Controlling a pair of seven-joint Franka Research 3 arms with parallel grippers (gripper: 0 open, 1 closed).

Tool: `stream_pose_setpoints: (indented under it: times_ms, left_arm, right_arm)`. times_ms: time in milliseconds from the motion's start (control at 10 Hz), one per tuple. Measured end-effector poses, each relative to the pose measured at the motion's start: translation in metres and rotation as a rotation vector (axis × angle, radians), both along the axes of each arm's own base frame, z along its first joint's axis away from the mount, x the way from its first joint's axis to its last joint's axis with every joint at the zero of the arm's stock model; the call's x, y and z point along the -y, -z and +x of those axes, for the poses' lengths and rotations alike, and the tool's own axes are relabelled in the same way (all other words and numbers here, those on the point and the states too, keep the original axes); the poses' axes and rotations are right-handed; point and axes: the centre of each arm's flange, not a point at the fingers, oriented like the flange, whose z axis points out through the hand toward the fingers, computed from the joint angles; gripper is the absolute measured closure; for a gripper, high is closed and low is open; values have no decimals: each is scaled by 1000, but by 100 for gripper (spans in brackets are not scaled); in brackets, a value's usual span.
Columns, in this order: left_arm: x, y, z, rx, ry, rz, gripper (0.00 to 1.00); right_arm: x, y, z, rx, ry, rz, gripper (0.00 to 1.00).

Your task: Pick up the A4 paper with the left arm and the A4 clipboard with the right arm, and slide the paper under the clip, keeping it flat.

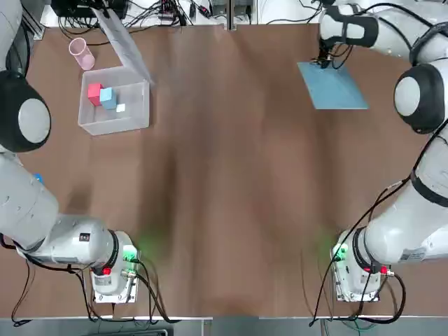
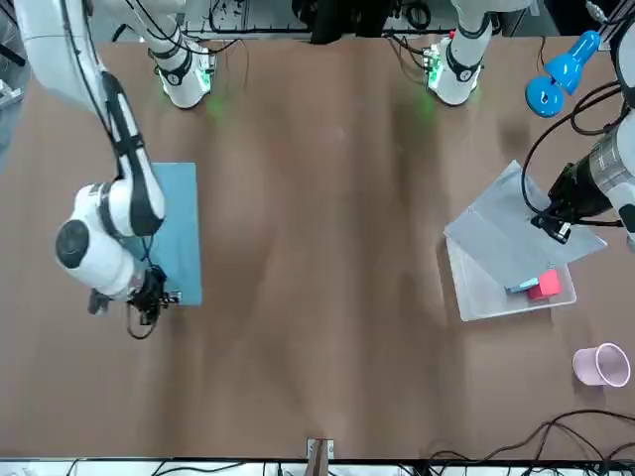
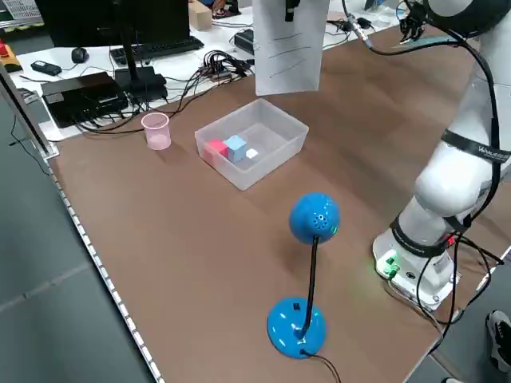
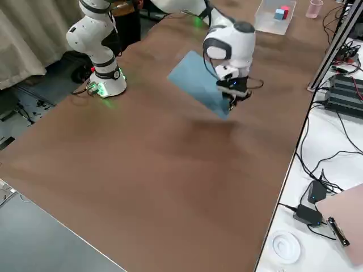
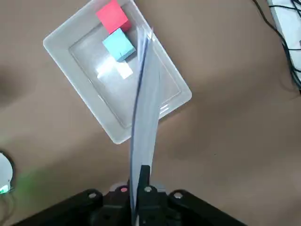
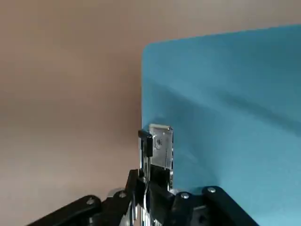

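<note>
My left gripper is shut on one edge of the A4 paper. The white sheet hangs in the air above the clear bin, seen edge-on in the left wrist view. The light-blue A4 clipboard sits at the far right of the table. My right gripper is shut on its far short edge at the silver clip. In the right side view the clipboard looks raised at the gripped end, with a shadow beneath it.
A clear plastic bin at the far left holds a red and a blue block. A pink cup stands beyond it. A blue desk lamp stands by the left edge. Cables run along the table's far edge.
</note>
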Motion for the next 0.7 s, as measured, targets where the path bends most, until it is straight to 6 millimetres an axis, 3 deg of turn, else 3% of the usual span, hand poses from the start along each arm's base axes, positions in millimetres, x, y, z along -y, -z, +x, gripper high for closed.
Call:
stream_pose_setpoints:
  times_ms: [200, 400, 700]
  left_arm:
    - [7, 0, -1, -1, -16, 0, 99]
    - [6, 0, 0, -2, -22, -1, 99]
    - [6, 1, 0, -5, -39, -12, 99]
  right_arm:
    - [-76, -2, -6, 11, 10, 17, 97]
    - [-165, 13, -21, 10, 55, 32, 97]
    - [-257, 29, -35, 90, -66, 9, 97]
